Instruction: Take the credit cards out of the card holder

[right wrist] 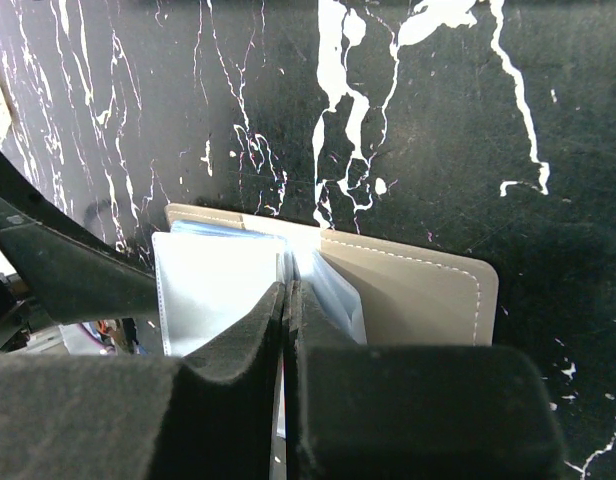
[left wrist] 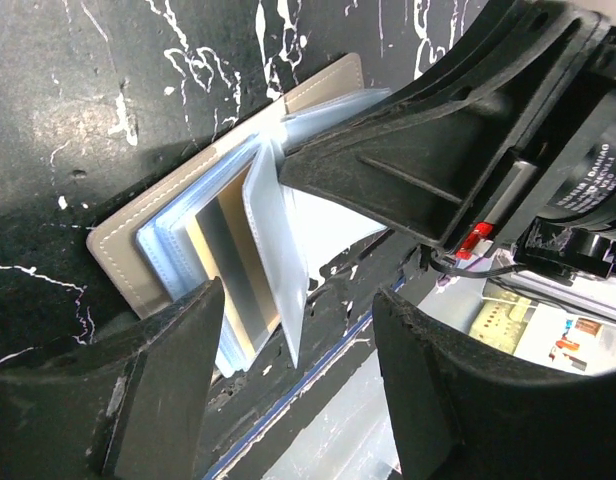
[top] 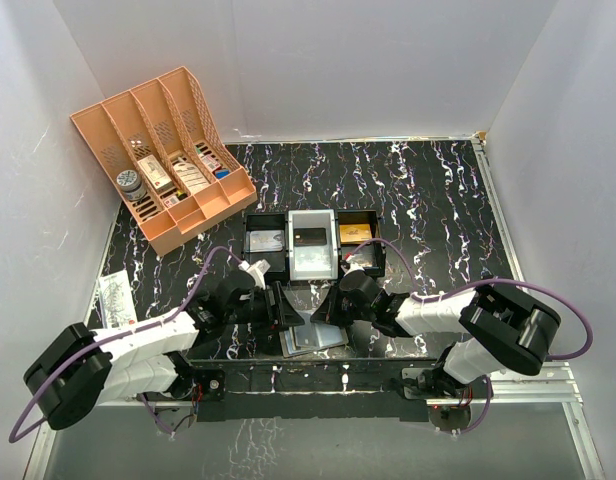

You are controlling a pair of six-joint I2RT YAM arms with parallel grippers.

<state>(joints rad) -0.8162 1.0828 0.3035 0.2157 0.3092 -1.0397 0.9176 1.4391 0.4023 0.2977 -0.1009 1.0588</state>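
The card holder [top: 313, 336] lies open near the table's front edge, between both grippers. Its grey stitched cover [right wrist: 418, 290] lies flat, with clear pale-blue sleeves fanned above it. My right gripper [right wrist: 288, 300] is shut on one sleeve and holds that leaf [left wrist: 273, 235] upright. Under it, a credit card [left wrist: 233, 265] with a gold edge and a grey stripe sits in a sleeve. My left gripper [left wrist: 298, 375] is open. It straddles the holder's near edge, and the raised sleeve's corner hangs between its fingers without touching them. Other cards lie in the trays: a dark one [top: 268, 240], one on white [top: 310, 237], a gold one [top: 355, 233].
Three trays stand in a row behind the holder: black [top: 250, 243], white [top: 313, 262], black [top: 376, 250]. A peach rack [top: 168, 160] with small boxes is at the back left. A clear packet [top: 116, 295] lies by the left wall. The table's front edge [left wrist: 318, 330] runs just under the holder.
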